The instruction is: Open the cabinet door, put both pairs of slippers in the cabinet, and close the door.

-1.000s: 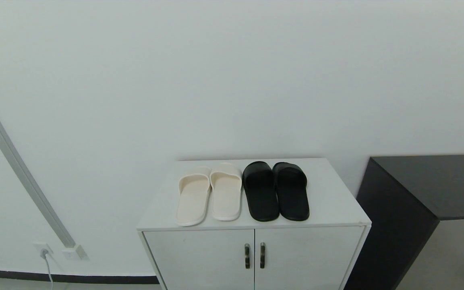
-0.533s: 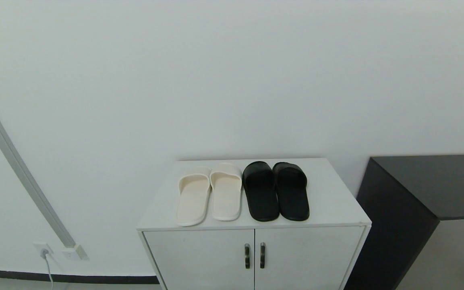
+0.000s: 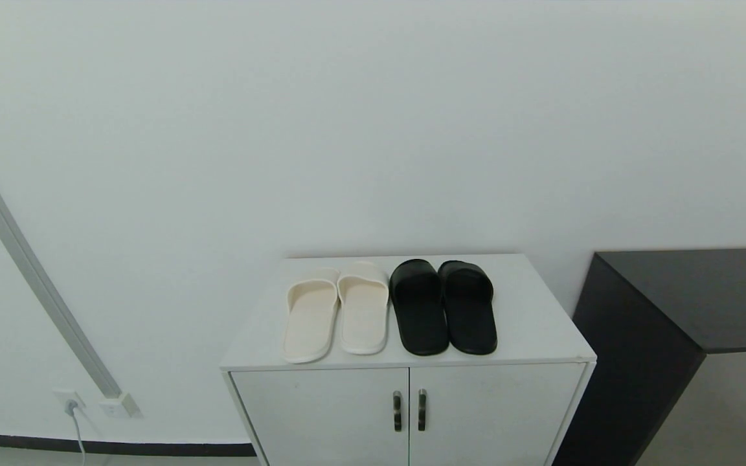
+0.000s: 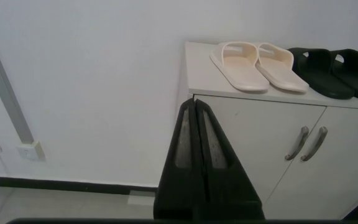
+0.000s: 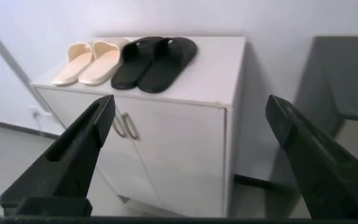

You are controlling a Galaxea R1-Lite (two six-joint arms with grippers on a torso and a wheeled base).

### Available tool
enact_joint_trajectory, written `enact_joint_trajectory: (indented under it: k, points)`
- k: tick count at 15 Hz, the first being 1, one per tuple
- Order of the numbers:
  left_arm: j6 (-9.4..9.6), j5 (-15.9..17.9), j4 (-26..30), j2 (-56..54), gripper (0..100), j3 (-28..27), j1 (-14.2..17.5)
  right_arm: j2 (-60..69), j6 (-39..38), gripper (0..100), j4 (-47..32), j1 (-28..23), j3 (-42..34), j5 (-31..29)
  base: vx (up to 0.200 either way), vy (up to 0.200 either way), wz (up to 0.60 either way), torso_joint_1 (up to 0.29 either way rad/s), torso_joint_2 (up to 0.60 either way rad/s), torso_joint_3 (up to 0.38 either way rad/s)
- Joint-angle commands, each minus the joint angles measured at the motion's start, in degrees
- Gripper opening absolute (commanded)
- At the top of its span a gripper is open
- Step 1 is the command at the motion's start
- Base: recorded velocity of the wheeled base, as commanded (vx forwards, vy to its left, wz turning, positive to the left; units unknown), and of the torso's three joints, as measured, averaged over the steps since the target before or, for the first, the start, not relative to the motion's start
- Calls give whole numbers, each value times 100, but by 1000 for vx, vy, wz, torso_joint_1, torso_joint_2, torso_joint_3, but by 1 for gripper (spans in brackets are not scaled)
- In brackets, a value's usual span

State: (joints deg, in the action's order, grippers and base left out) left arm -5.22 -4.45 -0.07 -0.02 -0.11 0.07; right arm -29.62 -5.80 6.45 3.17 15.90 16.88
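Note:
A white cabinet (image 3: 321,414) stands against the wall, both doors closed, with two metal handles (image 3: 408,410) side by side at the middle. On its top lie a cream pair of slippers (image 3: 337,310) on the left and a black pair of slippers (image 3: 444,305) on the right, toes toward the wall. In the left wrist view my left gripper (image 4: 195,106) is shut, fingers pressed together, held off the cabinet's (image 4: 253,140) left front corner. In the right wrist view my right gripper (image 5: 188,109) is open wide, in front of the cabinet (image 5: 185,155), well clear of it.
A dark cabinet (image 3: 671,323) stands close on the right of the white one. A grey cable duct (image 3: 23,259) runs down the wall to a socket (image 3: 68,398) with a cord at the lower left. Bare floor lies left of the cabinet.

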Motion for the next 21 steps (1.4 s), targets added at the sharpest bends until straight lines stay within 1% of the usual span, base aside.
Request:
enact_joint_trajectory:
  k: [1,2,3,4,5,6,8,12,13,15,18,21]
  points:
    - [-14,-3,-1,2,0,-7,1,-2153,-316,100,1298,843,-25,-80,0,0,0,0,0,0]
    - [-14,-3,-1,2,0,-7,1,-2601,-325,100,1588,1177,45,-449,0,0,0,0,0,0]
    - [-6,-3,-1,2,0,-7,1,-2812,-334,100,1702,1397,115,-678,0,0,0,0,0,0]
    - [-6,-3,-1,2,0,-7,1,-3401,-378,100,1974,1986,379,-1328,0,0,0,0,0,0]
    - [-14,-3,-1,2,0,-7,1,-3735,-430,100,2106,2293,564,-1653,0,0,0,0,0,0]
    - [-14,-3,-1,2,0,-7,1,-4051,-501,100,2194,2539,775,-1891,0,0,0,0,0,0]
    - [-14,-3,-1,2,0,-7,1,-4675,-545,100,2308,2847,1082,-2198,0,0,0,0,0,0]
    - [-14,-3,-1,2,0,-7,1,-5660,-562,100,2897,3287,1504,-2840,0,0,0,0,0,0]
    - [-14,-3,-1,2,0,-7,1,-6011,-685,100,3055,3445,1759,-3095,0,0,0,0,0,0]
    - [-14,-3,-1,2,0,-7,1,-6266,-703,100,3064,3533,2005,-3332,0,0,0,0,0,0]
    - [-14,-3,-1,2,0,2,1,-6829,-738,100,3064,3770,2594,-3921,0,0,0,0,0,0]
    - [-14,-3,-1,2,0,-7,1,-7356,-729,100,3038,3796,3253,-4220,0,0,0,0,0,0]
